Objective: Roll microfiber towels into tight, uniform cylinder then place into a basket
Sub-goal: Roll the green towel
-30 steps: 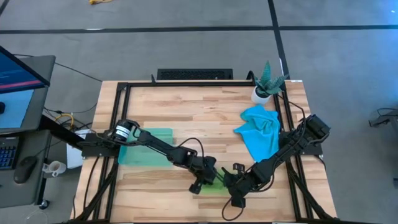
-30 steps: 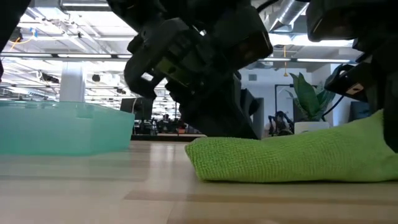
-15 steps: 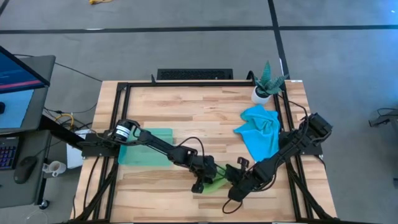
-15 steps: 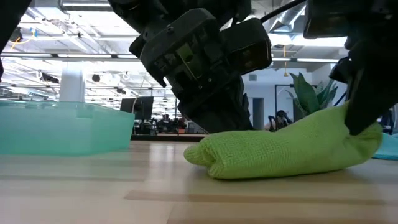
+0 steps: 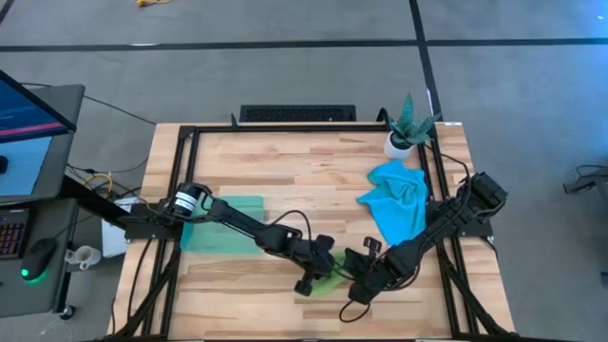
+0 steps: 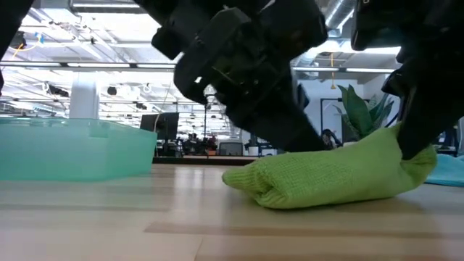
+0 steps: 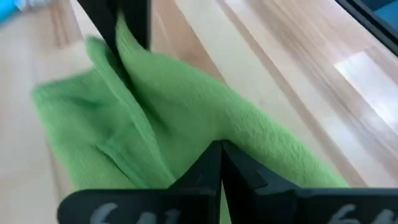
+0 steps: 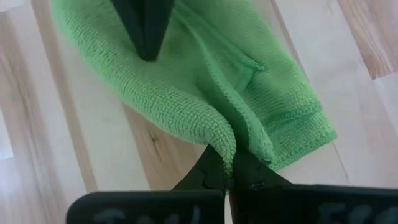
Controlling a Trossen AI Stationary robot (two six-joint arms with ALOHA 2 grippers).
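Your left gripper (image 5: pixel 316 274) has its jaws clenched on the lime green towel (image 6: pixel 330 174), the cloth bunching right at the meeting fingertips (image 7: pixel 219 163) and spreading forward from them across the wood. Your right gripper (image 5: pixel 357 282) is also pinched tight on the same towel; in its wrist view a folded edge of the cloth (image 8: pixel 205 99) rises straight up out of the closed tips, and the other arm's dark fingers show on the far side of the cloth, pressing into it. So both sets of jaws face each other with the green towel caught between them, near the table's (image 5: pixel 313 171) front edge. From table height the towel reads as a loose, thick bundle, rounded at the end away from the right gripper's jaws and lifted slightly at the end those jaws hold. The blue towel (image 5: pixel 397 198) lies crumpled and well apart from either set of jaws, back along your right arm, just in front of the potted plant (image 5: pixel 408 123). The teal basket (image 5: pixel 220 226) sits behind your left gripper, under that arm's length, well clear of its jaws. Whether anything lies inside it you cannot tell from these views.
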